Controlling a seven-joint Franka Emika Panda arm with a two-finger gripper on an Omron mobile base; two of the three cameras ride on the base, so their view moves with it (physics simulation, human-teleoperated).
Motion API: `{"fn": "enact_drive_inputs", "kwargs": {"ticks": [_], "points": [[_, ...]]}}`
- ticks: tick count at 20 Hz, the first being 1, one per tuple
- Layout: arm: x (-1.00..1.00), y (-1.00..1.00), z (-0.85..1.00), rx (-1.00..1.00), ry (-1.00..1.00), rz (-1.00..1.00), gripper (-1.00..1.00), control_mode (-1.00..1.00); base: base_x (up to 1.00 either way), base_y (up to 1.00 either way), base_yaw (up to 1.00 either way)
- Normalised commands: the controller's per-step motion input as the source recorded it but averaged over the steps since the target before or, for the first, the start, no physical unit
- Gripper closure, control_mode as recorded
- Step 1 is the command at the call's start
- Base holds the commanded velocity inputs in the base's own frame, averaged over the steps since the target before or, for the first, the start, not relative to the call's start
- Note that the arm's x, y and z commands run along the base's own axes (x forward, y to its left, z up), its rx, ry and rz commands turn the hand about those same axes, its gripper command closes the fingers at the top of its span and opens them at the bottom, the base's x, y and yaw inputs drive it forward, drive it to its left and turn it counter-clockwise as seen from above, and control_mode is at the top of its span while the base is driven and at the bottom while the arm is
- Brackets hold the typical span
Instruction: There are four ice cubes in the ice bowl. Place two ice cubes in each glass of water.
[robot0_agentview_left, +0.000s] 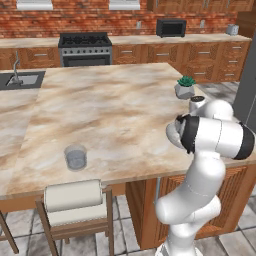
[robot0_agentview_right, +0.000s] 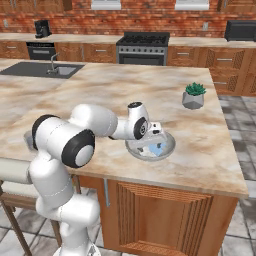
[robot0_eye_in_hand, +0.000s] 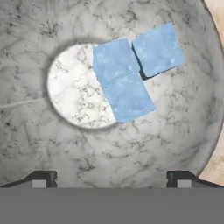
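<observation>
**Ice cluster sitting ahead of wide-open jaws, off to one side**

Here, the white arm's two-finger gripper (robot0_agentview_right: 156, 136) is hanging low over the wide, shallow, marbled whitish-grey ice bowl (robot0_agentview_right: 169, 145), which is resting on the tan marbled island counter (robot0_agentview_right: 210, 150). In the hand view the two dark fingertips (robot0_eye_in_hand: 41, 178) are standing far apart at the bottom edge, spread wide and holding nothing.

The small light-blue translucent ice cubes (robot0_eye_in_hand: 124, 81) are lying on the bowl's floor, ahead of the fingertips and shifted toward the right-hand tip rather than centred between the two. Three blue faces are reading clearly: two are touching and forming a slanted strip, and a third is sitting just beside them, nearer the bowl's wall. Whether a fourth is hiding among them I cannot tell.

As a judgement, the pick is turning on that offset and slant: the hand is needing to slide toward the cluster and single out the outlying cube, since the touching pair is offering fewer free sides.

One short clear cylindrical glass of bluish-grey water (robot0_agentview_left: 76, 157) is standing well apart along the counter's near edge.
</observation>
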Motion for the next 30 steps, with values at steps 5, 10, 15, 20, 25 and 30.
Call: {"fn": "enact_drive_inputs", "kwargs": {"ticks": [5, 10, 15, 20, 25, 30], "points": [[0.26, -0.16, -0.13, -0.01, -0.01, 0.07, -1.0, -1.0, 0.0, 0.0, 0.0], [0.22, -0.4, 0.0, 0.0, -0.03, 0.05, -1.0, -1.0, 0.0, 0.0, 0.0], [0.15, -0.06, -0.04, 0.0, 0.0, 0.04, -1.0, -1.0, 0.0, 0.0, 0.0], [0.09, 0.0, -0.04, -0.01, 0.0, 0.02, -1.0, -1.0, 0.0, 0.0, 0.0], [0.0, 0.01, -0.09, -0.04, 0.0, 0.0, -1.0, -1.0, 0.0, 0.0, 0.0], [0.0, 0.14, -0.18, -0.09, 0.01, 0.01, -1.0, -1.0, 0.0, 0.0, 0.0]]}}
